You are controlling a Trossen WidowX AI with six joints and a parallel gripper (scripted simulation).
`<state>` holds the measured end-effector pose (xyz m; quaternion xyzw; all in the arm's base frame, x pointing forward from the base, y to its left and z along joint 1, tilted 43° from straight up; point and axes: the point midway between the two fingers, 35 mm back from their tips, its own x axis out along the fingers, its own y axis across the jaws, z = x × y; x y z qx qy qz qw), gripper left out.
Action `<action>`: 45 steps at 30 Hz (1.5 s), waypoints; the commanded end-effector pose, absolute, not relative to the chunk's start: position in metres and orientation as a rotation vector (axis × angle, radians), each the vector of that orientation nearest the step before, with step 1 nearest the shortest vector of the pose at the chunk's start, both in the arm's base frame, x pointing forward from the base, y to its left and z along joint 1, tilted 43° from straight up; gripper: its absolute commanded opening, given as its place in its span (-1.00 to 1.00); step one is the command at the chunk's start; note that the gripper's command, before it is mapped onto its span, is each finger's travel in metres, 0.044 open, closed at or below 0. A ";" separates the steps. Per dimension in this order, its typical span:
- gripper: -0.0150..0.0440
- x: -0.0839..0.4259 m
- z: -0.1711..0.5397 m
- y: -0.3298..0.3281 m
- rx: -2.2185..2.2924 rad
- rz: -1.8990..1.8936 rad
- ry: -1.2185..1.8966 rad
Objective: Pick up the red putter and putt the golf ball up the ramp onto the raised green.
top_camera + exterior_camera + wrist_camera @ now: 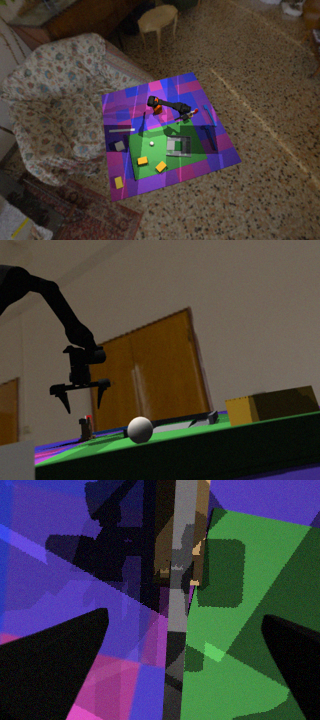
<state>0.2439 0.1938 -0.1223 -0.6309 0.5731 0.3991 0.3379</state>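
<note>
Down on the purple mat, just past the green surface's far edge, at about two o'clock from the golf ball point(151, 143), the red putter point(188, 114) lies on its stand. Directly above it hangs the gripper point(83, 398), fingers point(64, 397) spread wide and empty. Beside the ball, at three o'clock, sits the grey-framed raised green point(178, 146).

You're in a home living room: a floral armchair point(54, 103) sits beside the counter, with a small wooden stool point(157, 19), speckled terrazzo floor point(258, 155), a patterned red rug point(98, 222), and wooden double doors point(152, 369).
</note>
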 end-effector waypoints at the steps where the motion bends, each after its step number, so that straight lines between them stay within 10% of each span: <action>1: 1.00 0.244 -0.125 0.192 -1.631 1.026 1.497; 38: 1.00 0.244 -0.175 0.148 -1.633 1.024 1.498; 45: 0.38 0.245 -0.173 0.150 -1.623 1.021 1.496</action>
